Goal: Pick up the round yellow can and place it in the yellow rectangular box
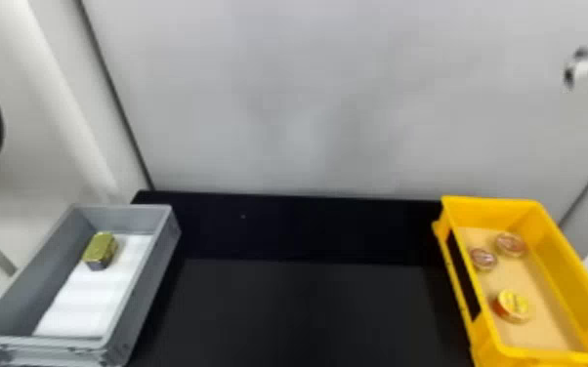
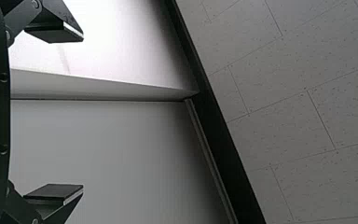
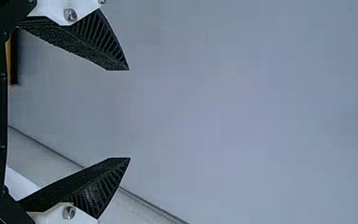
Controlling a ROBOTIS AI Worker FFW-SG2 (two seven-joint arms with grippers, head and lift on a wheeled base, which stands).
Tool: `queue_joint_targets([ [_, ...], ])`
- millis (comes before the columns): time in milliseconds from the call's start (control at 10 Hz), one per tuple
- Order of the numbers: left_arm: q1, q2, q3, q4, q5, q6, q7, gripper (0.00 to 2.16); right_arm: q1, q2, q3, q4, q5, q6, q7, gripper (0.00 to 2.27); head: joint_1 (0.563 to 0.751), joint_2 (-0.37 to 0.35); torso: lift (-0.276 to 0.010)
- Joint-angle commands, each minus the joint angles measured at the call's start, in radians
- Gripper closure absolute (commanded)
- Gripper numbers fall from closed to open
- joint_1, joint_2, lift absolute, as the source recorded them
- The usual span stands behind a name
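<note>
The round yellow can (image 1: 514, 306) is inside the yellow box (image 1: 564, 275), down on its floor, at the end nearer the robot. It sits flat with its round top facing up. So the job looks done: the can is where it should go, and no gripper is touching it. I think all that is left is to keep the arms out of the way. Going back in could knock the can for no good reason.

Farther back in the yellow box are one small pink tin (image 1: 510, 244) and another small pink tin (image 1: 483, 259), both apart from the yellow can.

The right gripper (image 3: 129, 114) is up high, past the far end of the yellow box. Its two fingers are wide apart, with nothing between them. The left gripper (image 2: 83, 113) is way over on the other side from the yellow box. Its fingers are wide apart too, and it has hold of nothing.

The black table (image 1: 307, 302) lies to the left of the yellow box. Across it is a gray box (image 1: 149, 288) with a gold tin (image 1: 100, 250) on a white pad (image 1: 88, 302). That tin has cut corners and is not round, so I think it can stay there.
</note>
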Motion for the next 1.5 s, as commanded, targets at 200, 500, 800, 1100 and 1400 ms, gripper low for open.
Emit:
queue_joint_targets([
  [200,0.013,0.012,0.012,-0.006,0.0,0.006,0.0,0.14,-0.124,-0.024,0.049,-0.14,0.045,-0.417,-0.203,0.12,0.663,0.054,-0.01],
  [500,0.027,0.007,0.023,-0.006,0.0,0.009,0.002,0.14,-0.231,-0.061,0.051,-0.045,0.014,-0.786,-0.287,0.12,0.663,0.054,-0.01],
  [800,0.03,0.004,0.029,-0.005,0.0,0.009,0.002,0.14,-0.323,-0.066,0.094,0.021,-0.086,-1.016,-0.309,0.11,0.663,0.054,-0.01],
  [1100,0.042,0.013,0.04,-0.017,-0.002,0.0,0.002,0.14,-0.366,-0.095,0.137,0.024,-0.133,-1.057,-0.302,0.11,0.663,0.054,-0.01],
  [1400,0.047,0.01,0.049,-0.019,-0.002,0.003,0.003,0.14,-0.365,-0.096,0.146,0.022,-0.152,-1.036,-0.312,0.1,0.663,0.054,-0.01],
])
